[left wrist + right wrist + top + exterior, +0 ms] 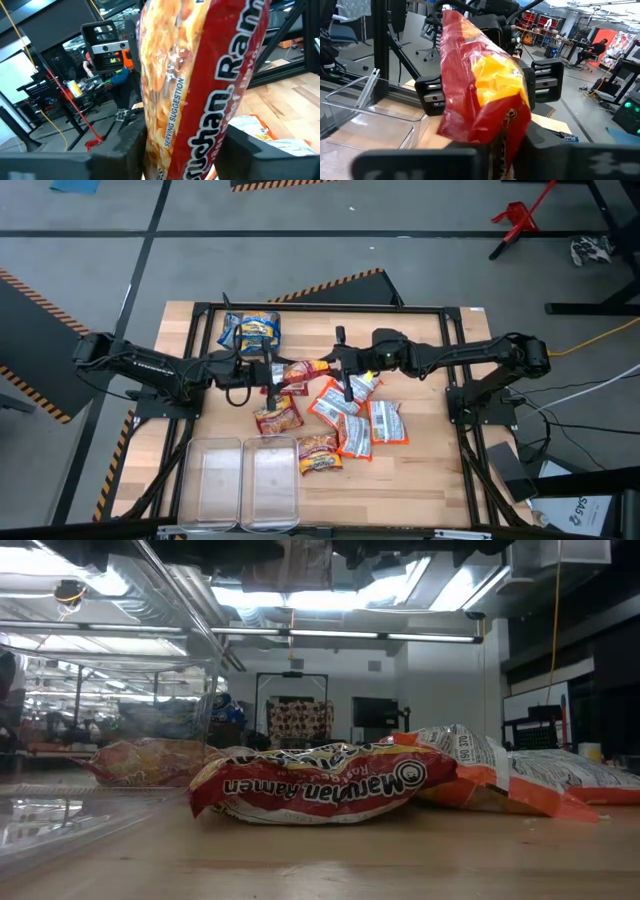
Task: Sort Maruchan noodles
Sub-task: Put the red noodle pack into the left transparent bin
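High view: bins (pixel 243 482) at table (pixel 430 470) edge.

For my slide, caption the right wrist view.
Both claws meet on a crinkly red-and-yellow plastic ramen packet above a wooden table.

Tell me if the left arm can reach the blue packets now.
Likely not yet: the left tool is busy at the red packet held by the right tool. The blue packets lie uncovered just behind it.

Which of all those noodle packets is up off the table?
The red packet between the two grippers, left and right, at mid-table. Both have their fingers around it in the air; the other packets lie flat on the wood.
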Robot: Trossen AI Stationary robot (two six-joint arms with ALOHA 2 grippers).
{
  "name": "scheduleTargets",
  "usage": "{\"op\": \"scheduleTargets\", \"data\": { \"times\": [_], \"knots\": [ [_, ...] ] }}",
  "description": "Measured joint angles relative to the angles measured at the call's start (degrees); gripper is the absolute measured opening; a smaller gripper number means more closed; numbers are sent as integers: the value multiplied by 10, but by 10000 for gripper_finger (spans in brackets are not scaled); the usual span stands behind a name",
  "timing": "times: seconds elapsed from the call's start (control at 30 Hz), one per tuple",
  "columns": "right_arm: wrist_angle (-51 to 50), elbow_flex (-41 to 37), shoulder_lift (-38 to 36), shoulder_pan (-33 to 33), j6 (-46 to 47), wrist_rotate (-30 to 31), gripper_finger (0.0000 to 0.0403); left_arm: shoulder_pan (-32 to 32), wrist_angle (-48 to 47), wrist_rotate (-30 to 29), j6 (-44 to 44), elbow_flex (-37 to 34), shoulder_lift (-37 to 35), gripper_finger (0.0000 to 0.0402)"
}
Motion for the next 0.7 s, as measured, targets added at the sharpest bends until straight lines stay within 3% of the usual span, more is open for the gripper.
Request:
{"op": "scheduleTargets", "data": {
  "times": [0.27, 0.5, 0.7],
  "knots": [
    [-8, 0, -1, 0, -7, 1, 148, -2, 3, -12, -1, 1, -1, 108],
    [-100, 0, -63, 0, -74, 52, 210, -32, 1, -147, 17, 1, -21, 90],
    [-197, 0, -141, 0, -74, 66, 231, -76, -5, -222, 51, 1, -39, 89]
  ]
}}
